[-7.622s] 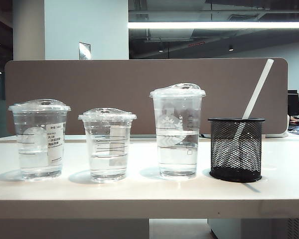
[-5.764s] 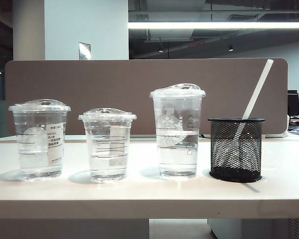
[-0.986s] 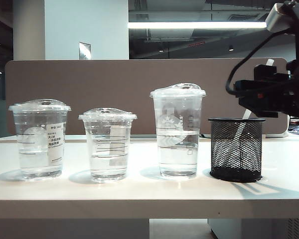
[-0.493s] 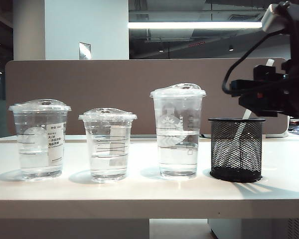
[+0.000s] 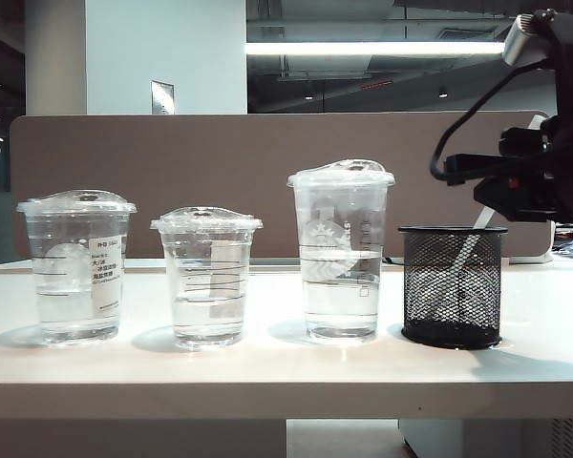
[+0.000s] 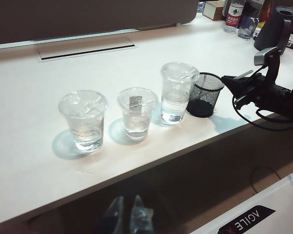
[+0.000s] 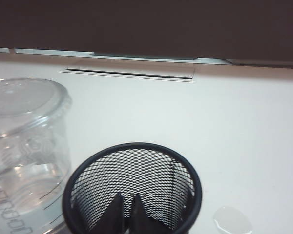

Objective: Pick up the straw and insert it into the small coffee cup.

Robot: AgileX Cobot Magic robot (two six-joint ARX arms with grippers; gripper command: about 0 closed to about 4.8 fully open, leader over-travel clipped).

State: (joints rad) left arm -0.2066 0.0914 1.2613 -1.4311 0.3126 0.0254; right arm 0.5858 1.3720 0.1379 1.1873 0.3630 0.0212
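The white straw (image 5: 481, 218) leans in a black mesh holder (image 5: 454, 286) at the right end of the cup row. Its upper part runs behind my right gripper (image 5: 473, 181), which hovers just above the holder's rim. That gripper's jaws are drawn together on the straw (image 6: 243, 74); in the right wrist view its tips (image 7: 128, 207) almost meet over the holder (image 7: 132, 161). The small coffee cup (image 5: 206, 277) stands second from the left, lidded and part full of water. My left gripper (image 6: 127, 214) hangs shut and empty out past the table's front edge.
A medium cup with a printed label (image 5: 76, 267) stands at the far left. The tallest cup (image 5: 341, 253) stands right beside the holder. A small water spot (image 7: 232, 219) lies on the white table (image 5: 267, 367) near the holder. A brown partition (image 5: 172, 162) runs along the back.
My right arm came in from the right to the straw above the holder. Its jaws are closing, and the straw now leans slightly more to the right. The cups have not moved.
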